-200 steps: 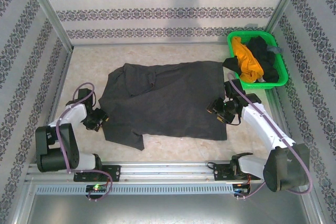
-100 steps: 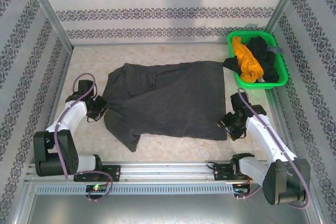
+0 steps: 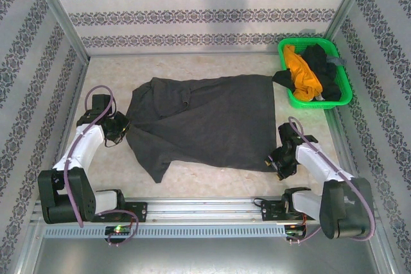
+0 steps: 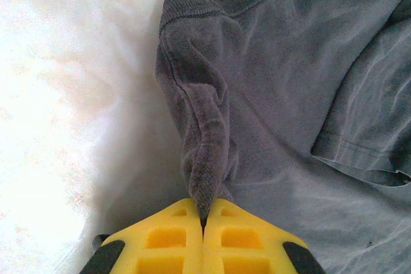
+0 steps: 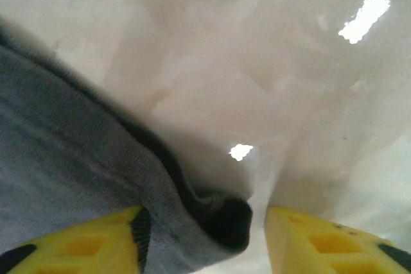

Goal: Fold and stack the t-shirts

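Observation:
A large charcoal-grey t-shirt (image 3: 205, 123) lies spread flat in the middle of the table. My left gripper (image 3: 122, 128) is at its left edge. In the left wrist view the left gripper (image 4: 203, 219) is shut on a pinched ridge of the grey t-shirt (image 4: 289, 94). My right gripper (image 3: 276, 160) is at the shirt's near right corner. In the right wrist view the right gripper (image 5: 202, 242) is open, and the t-shirt's hem corner (image 5: 96, 165) lies between the yellow fingers (image 5: 308, 242), against the left one.
A bright green mesh basket (image 3: 339, 74) stands at the back right and holds a mustard-yellow shirt (image 3: 302, 72) and a black shirt (image 3: 323, 62). Patterned walls close in the left, back and right sides. A metal rail (image 3: 205, 210) runs along the near edge.
The left gripper has shut on the shirt's left edge and moved a little farther back. The right gripper has moved nearer, from the shirt's right edge to its near right corner.

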### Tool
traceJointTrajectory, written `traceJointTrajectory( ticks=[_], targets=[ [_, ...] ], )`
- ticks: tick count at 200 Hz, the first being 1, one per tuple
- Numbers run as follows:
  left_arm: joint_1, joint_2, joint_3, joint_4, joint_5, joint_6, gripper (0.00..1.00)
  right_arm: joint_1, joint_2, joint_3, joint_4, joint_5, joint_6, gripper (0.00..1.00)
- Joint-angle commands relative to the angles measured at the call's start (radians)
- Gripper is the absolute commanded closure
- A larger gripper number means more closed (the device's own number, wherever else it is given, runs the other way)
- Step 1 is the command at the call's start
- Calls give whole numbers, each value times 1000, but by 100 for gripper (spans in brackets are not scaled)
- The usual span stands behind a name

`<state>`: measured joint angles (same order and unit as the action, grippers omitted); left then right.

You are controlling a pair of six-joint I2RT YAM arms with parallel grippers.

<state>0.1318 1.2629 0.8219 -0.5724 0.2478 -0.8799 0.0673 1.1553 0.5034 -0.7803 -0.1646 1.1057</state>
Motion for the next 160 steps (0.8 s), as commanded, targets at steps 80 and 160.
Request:
traceJointTrajectory(
  ticks=[80, 160],
  targets=[
    [-6, -97, -18, 104, 82, -49, 100, 25, 102, 215, 208, -20, -146, 100],
    [-6, -232, 354, 215, -27, -111, 100, 6, 97, 911, 286, 43, -375, 100]
  ],
)
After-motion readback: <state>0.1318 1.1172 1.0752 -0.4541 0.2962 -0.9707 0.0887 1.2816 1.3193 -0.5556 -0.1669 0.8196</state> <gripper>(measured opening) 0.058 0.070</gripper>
